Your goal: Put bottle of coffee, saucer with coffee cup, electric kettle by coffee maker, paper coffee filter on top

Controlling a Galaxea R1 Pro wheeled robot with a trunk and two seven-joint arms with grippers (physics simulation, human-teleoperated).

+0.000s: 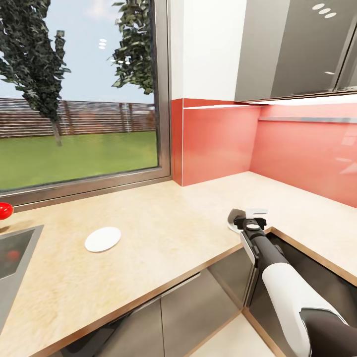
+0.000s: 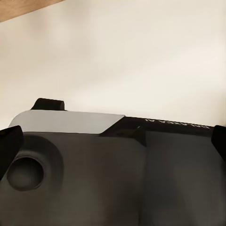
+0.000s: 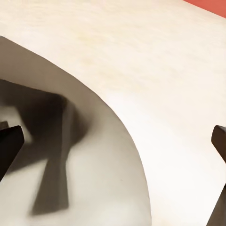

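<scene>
A shallow white saucer point(image 1: 232, 221) lies on the beige countertop point(image 1: 163, 233) near its front corner. My right gripper point(image 1: 251, 218) hovers right over it. In the right wrist view the saucer point(image 3: 89, 183) is large and close, with the gripper's shadow across it, and my right gripper point(image 3: 113, 141) stands open, its dark fingertips point(image 3: 10, 143) wide apart. A flat white round disc point(image 1: 102, 239) lies further left on the counter; I cannot tell whether it is a paper filter. My left gripper point(image 2: 113, 141) is open over the robot's own dark body.
A steel sink point(image 1: 14, 253) is set into the counter at the far left, with a red round thing point(image 1: 4, 209) behind it. A window point(image 1: 79, 94) and red backsplash point(image 1: 297, 148) back the L-shaped counter. Grey wall cabinets point(image 1: 292, 44) hang above.
</scene>
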